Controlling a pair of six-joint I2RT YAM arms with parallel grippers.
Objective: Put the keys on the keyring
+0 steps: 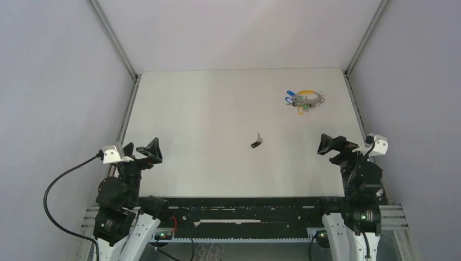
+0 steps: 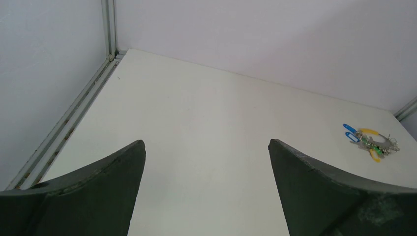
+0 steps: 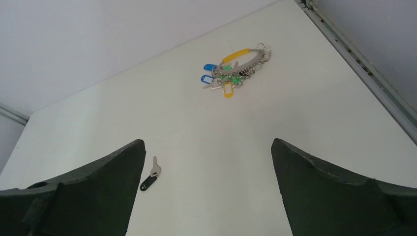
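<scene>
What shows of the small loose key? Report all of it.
The key is small, with a black, plastic-looking head and a short silvery metal blade. It lies flat on the white table, roughly mid-table, with its head toward the arms and its blade angled away toward the far right. Nothing touches it. The keyring lies well apart, farther back on the right.

Overhead rear view; low wrist views share keyring (image 1: 302, 100).
</scene>
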